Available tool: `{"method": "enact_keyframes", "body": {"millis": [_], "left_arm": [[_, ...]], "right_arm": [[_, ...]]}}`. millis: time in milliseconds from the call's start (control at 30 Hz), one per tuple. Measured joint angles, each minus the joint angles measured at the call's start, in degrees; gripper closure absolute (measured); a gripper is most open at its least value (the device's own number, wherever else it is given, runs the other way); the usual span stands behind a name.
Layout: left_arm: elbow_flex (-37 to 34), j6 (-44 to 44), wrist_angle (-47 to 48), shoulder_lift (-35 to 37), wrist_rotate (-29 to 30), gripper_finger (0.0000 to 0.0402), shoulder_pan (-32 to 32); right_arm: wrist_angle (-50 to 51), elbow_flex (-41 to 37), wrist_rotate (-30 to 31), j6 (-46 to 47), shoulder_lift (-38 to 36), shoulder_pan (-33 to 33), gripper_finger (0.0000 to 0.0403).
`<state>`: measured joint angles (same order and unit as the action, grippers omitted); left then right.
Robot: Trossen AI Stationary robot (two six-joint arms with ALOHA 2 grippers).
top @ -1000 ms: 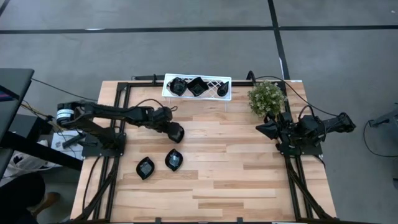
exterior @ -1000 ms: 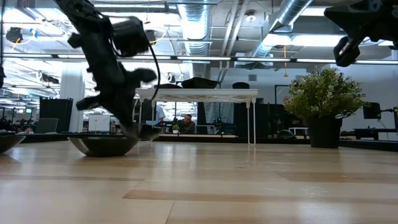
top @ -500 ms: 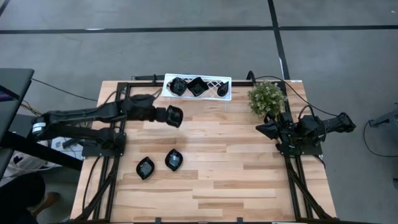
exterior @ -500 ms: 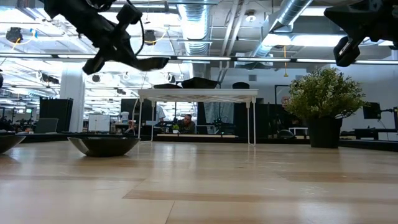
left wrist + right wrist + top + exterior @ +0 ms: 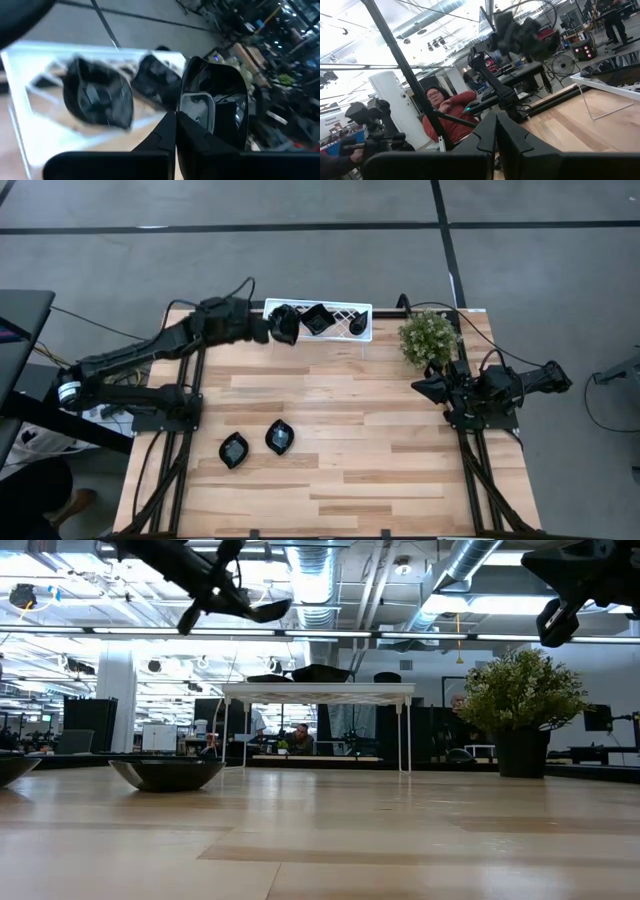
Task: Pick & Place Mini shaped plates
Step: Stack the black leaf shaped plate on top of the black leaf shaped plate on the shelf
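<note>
The left gripper [image 5: 176, 122] is clamped on one plate [image 5: 215, 100] beside the rack [image 5: 316, 319], which apparently holds three. Two plates [image 5: 257, 444] remain on the table [image 5: 380, 470]. The right gripper [image 5: 420, 388] waits, shut.

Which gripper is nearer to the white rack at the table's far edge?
Left. The left gripper, shut on a black plate, is at the white rack's left end. The right gripper sits shut well to the rack's right, near the plant.
</note>
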<state>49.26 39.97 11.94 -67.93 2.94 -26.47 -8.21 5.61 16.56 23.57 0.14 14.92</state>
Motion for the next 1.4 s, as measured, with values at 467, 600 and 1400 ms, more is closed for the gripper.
{"method": "enact_keyframes", "body": {"millis": [467, 600, 1400], "left_arm": [[6.29, -7.08, 0.01, -13.65, -6.18, 0.0398, -11.53], [6.29, -7.21, 0.00, -15.62, -9.69, 0.0398, -12.87], [6.31, -18.41, -0.02, -18.32, -20.14, 0.0398, -21.30]], "right_arm": [[-0.02, 0.00, 0.00, 0.00, 0.00, 0.00, 0.0396], [-0.02, 0.00, 0.00, 0.00, 0.00, 0.00, 0.0396], [-0.02, 0.00, 0.00, 0.96, 0.00, 0.00, 0.0396]]}}
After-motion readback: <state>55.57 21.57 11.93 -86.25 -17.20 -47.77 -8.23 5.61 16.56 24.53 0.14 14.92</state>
